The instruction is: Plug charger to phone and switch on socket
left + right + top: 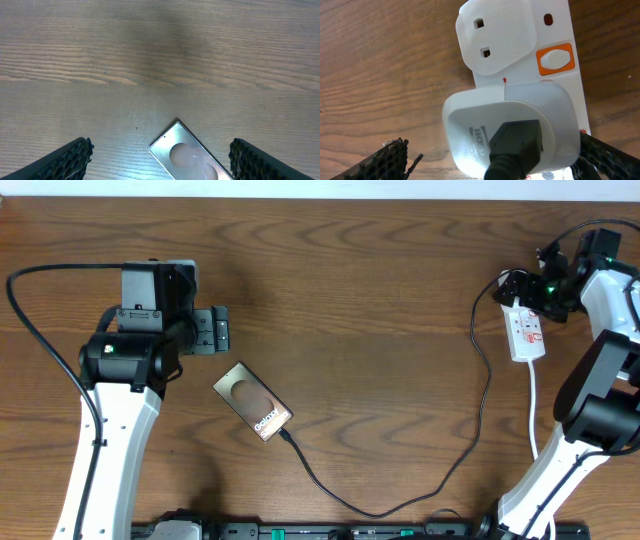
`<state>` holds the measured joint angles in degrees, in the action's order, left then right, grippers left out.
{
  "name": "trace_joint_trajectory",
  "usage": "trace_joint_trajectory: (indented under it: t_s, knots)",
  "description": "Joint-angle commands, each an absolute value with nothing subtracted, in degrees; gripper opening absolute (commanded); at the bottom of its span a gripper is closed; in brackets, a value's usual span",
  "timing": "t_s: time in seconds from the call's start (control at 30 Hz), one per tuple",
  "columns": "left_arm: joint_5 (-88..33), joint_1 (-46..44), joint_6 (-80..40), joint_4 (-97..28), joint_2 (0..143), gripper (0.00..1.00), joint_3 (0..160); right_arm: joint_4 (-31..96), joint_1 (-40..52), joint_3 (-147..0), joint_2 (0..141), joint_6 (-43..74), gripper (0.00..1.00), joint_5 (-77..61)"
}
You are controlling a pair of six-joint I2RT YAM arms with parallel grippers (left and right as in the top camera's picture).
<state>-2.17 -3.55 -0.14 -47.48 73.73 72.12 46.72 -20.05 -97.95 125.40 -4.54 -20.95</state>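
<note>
Two tools hang released, left tool [214, 330] near the phone [253, 402] centre-left, right tool [492, 150] over the socket [527, 330] upper right; a crooked press on its orange switch [555, 59] might shove it, yanking the charger [375, 514].

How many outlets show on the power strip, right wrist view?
2 on the power strip: empty outlet at top, another below filled by the white adapter; others may be hidden.

One phone [253, 402], one charger [488, 392], one socket [526, 332], one wooden table [350, 270], two robot arms [110, 440].
</note>
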Motion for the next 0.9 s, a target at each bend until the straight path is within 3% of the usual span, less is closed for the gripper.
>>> trace_joint_trajectory:
  t_s: [0.0, 0.87]
  knots:
    - [-1.23, -3.62, -0.03, -47.46, 73.63, 0.9, 73.32, 47.11, -16.4, -95.9, 126.67, -3.2, 0.96, -28.95]
    - [-1.23, -3.62, -0.03, -47.46, 73.63, 0.9, 73.32, 48.21, -16.4, -92.86, 126.67, -1.3, 0.93, -35.27]
